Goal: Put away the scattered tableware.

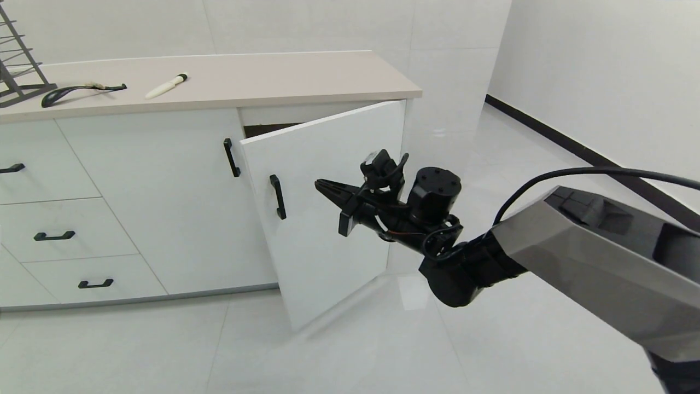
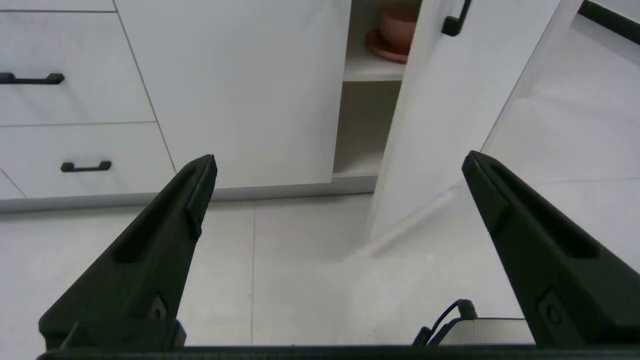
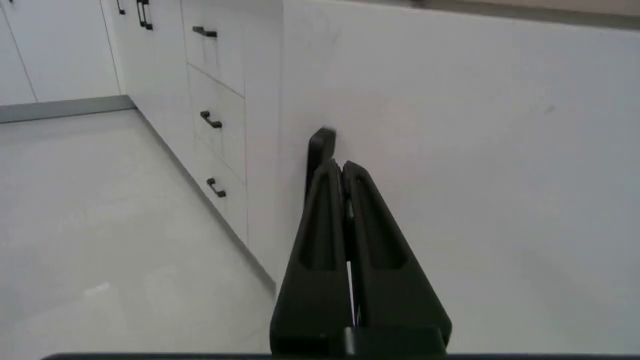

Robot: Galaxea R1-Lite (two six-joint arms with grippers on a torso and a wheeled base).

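In the white-tiled room, a black ladle and pale utensil lay on the beige countertop above the ajar cabinet door, with the right gripper pressed together beside it and the left gripper spread.

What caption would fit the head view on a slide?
Shut right pincer near the handle of the open cabinet door; a black spoon and a white utensil lie on the counter.
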